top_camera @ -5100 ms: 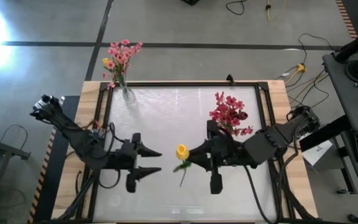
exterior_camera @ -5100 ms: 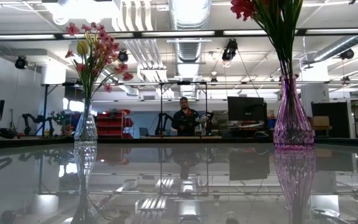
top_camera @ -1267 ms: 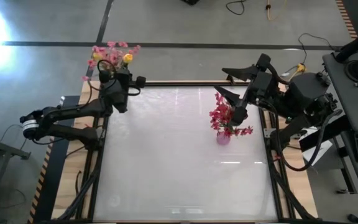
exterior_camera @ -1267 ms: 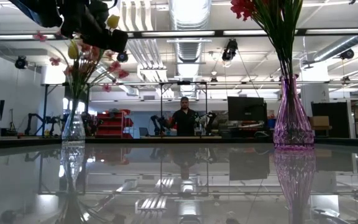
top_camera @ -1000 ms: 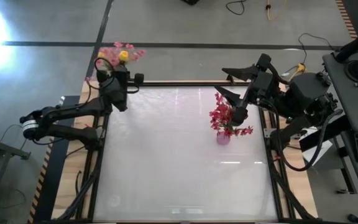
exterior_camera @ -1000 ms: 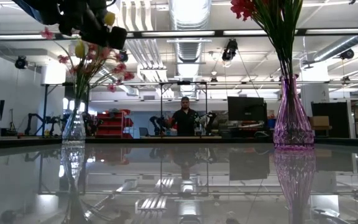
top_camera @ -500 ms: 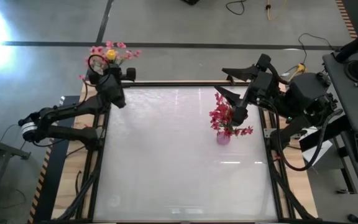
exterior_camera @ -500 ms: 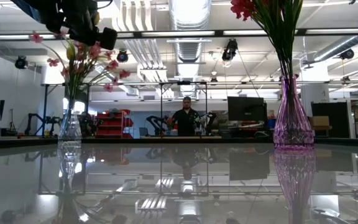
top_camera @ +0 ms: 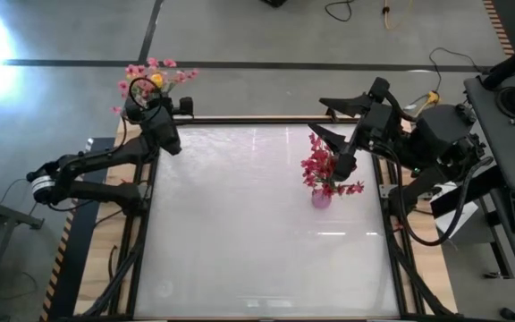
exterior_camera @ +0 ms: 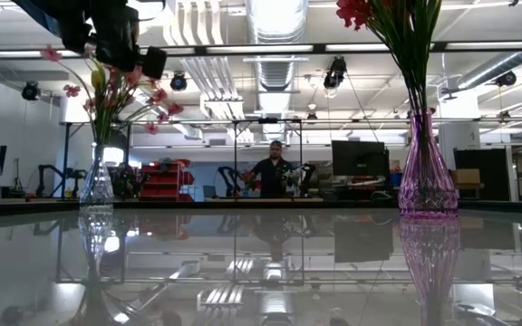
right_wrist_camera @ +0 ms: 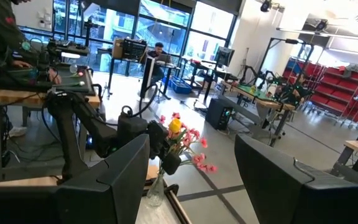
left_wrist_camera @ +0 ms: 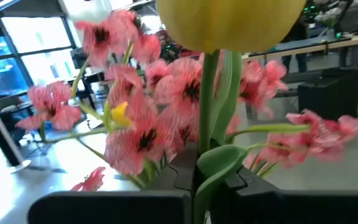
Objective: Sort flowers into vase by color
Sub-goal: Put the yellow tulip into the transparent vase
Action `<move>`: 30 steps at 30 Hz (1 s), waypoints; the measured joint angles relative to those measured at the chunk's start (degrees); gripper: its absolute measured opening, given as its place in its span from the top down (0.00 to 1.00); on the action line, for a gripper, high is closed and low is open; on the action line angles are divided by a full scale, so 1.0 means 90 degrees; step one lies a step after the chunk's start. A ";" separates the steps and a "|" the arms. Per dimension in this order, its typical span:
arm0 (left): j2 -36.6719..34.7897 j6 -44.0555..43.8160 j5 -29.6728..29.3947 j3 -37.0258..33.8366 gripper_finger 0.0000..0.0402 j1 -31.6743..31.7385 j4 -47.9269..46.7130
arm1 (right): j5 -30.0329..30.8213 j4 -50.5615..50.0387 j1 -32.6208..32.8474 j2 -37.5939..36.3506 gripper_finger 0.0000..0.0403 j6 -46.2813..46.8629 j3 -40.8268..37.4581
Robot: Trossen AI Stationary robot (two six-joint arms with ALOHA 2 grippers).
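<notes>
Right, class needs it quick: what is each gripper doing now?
Left gripper: shut on the yellow tulip stem.
Right gripper: open, holding nothing.

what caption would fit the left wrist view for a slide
Left pincer shut on a yellow tulip stem, held up against the pink blossoms.

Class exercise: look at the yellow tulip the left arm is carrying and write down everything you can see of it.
The yellow tulip is an artificial flower with a rounded, closed yellow bud on a thin green stem and green leaves, one upright and one curled. It stands roughly upright, its stem pinched between the shut fingers of the left gripper. It is held among the pink blossoms above the clear vase at the table's far left corner. Its lower stem is hidden.
</notes>
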 joint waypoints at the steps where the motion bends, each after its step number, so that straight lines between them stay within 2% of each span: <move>1: 0.0000 -0.0064 -0.0060 -0.0038 1.00 0.0002 0.0000 | 0.0000 0.0000 0.0000 0.0000 0.43 0.0000 0.0000; 22: -0.0002 -0.1567 -0.0162 -0.1146 1.00 0.0049 -0.0176 | -0.0005 -0.0046 0.0000 0.0000 0.43 0.0102 0.0000; 30: 0.0124 -0.2050 0.0081 -0.1523 1.00 0.0080 -0.0189 | -0.0005 -0.0046 0.0000 0.0000 0.43 0.0232 -0.0005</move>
